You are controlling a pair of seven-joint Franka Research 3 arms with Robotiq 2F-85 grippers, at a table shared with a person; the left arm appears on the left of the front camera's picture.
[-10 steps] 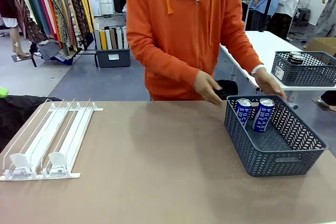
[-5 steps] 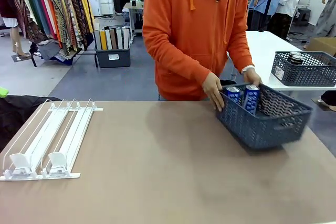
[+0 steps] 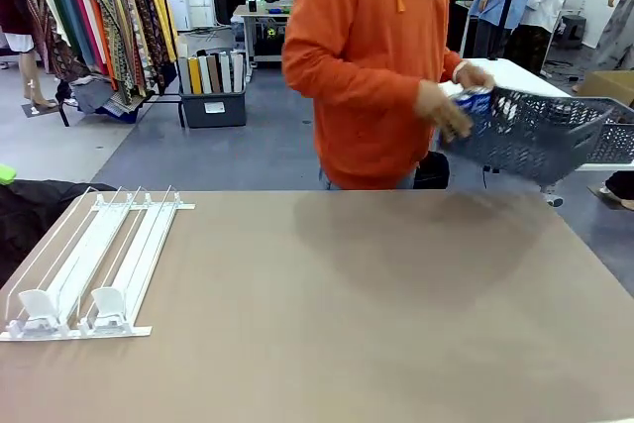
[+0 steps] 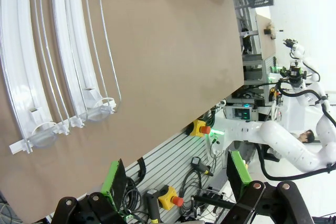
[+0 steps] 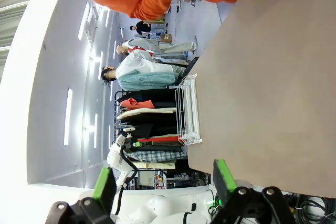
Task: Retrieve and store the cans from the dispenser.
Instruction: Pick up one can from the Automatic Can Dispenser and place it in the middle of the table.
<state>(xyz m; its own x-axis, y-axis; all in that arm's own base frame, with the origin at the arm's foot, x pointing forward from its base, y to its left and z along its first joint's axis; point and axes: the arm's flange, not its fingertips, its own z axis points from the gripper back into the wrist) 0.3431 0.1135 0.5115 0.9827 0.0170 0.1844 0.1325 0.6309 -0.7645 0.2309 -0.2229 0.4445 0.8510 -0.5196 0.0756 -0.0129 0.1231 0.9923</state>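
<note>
Basket point(image 3: 540, 136) now lifted off table point(image 3: 327, 304)

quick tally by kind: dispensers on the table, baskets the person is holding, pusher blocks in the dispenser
dispenser: 1
basket held in the person's hands: 1
white pusher blocks: 2
total: 4

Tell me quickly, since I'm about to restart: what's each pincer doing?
Left pincer: open, holding nothing, high above the table's near edge.
Right pincer: open, holding nothing.
</note>
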